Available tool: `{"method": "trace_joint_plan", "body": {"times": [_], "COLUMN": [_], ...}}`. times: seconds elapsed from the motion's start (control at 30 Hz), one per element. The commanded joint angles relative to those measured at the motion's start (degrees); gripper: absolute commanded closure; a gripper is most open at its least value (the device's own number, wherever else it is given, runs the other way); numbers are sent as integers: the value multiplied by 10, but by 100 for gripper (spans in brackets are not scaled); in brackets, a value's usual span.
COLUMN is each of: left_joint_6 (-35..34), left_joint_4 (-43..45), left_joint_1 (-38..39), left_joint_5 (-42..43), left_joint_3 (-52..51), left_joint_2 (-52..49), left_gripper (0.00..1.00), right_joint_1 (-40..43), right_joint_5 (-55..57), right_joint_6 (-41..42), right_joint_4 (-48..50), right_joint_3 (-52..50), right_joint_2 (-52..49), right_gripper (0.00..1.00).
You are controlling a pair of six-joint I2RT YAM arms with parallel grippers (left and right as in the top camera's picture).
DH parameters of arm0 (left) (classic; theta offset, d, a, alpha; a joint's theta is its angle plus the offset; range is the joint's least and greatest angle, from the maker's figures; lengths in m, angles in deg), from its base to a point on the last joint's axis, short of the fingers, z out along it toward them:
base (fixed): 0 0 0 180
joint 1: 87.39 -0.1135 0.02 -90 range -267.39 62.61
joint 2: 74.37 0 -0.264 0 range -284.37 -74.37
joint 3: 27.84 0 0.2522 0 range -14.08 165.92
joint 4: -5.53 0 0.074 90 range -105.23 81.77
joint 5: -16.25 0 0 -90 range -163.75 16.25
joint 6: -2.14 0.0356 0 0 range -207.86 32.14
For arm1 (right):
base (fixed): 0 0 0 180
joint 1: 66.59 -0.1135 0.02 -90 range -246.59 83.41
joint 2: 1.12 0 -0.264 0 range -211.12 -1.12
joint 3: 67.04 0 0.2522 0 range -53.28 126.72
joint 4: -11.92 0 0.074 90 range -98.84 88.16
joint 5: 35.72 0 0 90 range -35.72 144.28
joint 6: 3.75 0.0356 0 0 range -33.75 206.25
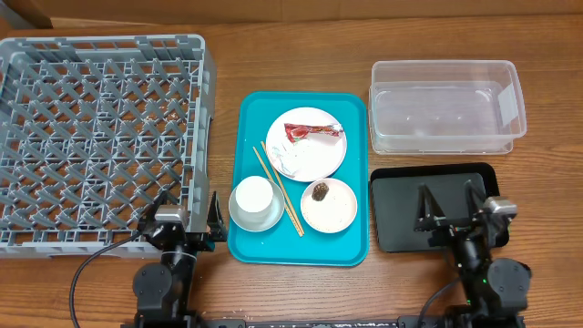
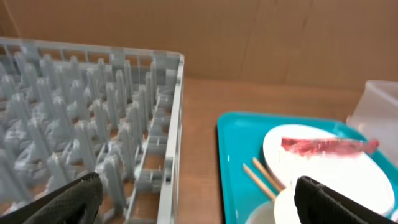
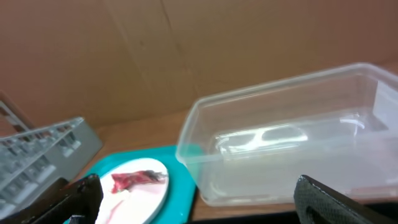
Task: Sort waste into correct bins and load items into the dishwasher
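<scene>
- Left fingers (image 2: 62, 202) are spread wide with nothing between them. They sit at the near right corner of the large square grey plastic lattice rack (image 1: 96, 137), just beside the flat teal plastic tray (image 1: 248, 248).
- Right fingers (image 3: 339, 202) are equally wide apart and grip nothing, poised over the shallow black rectangular tray (image 1: 398, 205) on the wooden surface (image 1: 291, 55).
- At the teal tray's near left, a white cup (image 1: 255, 193) sits inside a grey bowl (image 1: 246, 221).
- At its near right, a small white round plate (image 1: 337, 211) carries a small dark brown food lump (image 1: 320, 191).
- Two thin wooden chopsticks (image 1: 278, 187) lie slantwise between the bowl and the small plate.
- Farther back on the teal tray, a large white round plate (image 1: 314, 155) bears a crumpled red-and-white wrapper (image 1: 312, 131).
- Beyond the black tray stands a clear plastic rectangular tub (image 1: 446, 107).
- On the left side of the surface, the grey rack reaches from near to far.
</scene>
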Motion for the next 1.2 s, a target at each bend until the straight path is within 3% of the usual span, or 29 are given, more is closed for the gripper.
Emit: {"method": "trace_joint_plan", "body": {"times": [0.0, 0.2, 0.53, 0.7, 0.83, 1.0, 1.17], "left_joint_6": [0, 1, 0, -2, -11, -17, -17], "left_joint_4": [-58, -205, -441, -480, -490, -490, -490], "left_joint_1": [4, 4, 4, 4, 4, 4, 4], "left_joint_5": [2, 2, -12, -12, -11, -7, -2], "left_joint_3": [72, 226, 476, 507, 507, 507, 507], "left_joint_2": [-13, -132, -392, -445, -455, -455, -455], "left_gripper": [0, 0, 0, 0, 0, 0, 0], "right_joint_1": [2, 1, 1, 1, -6, -80, -169], "right_joint_5": [-16, -35, -88, -116, -177, -116, -86], "right_joint_6": [7, -3, -104, -102, -145, -200, -306], "right_joint_4": [-33, -137, -349, -426, -396, -419, -435], "right_joint_3": [91, 256, 508, 586, 613, 675, 734], "right_joint_2": [-48, -233, -529, -619, -644, -692, -766], "right_gripper": [0, 0, 0, 0, 0, 5, 10]}}
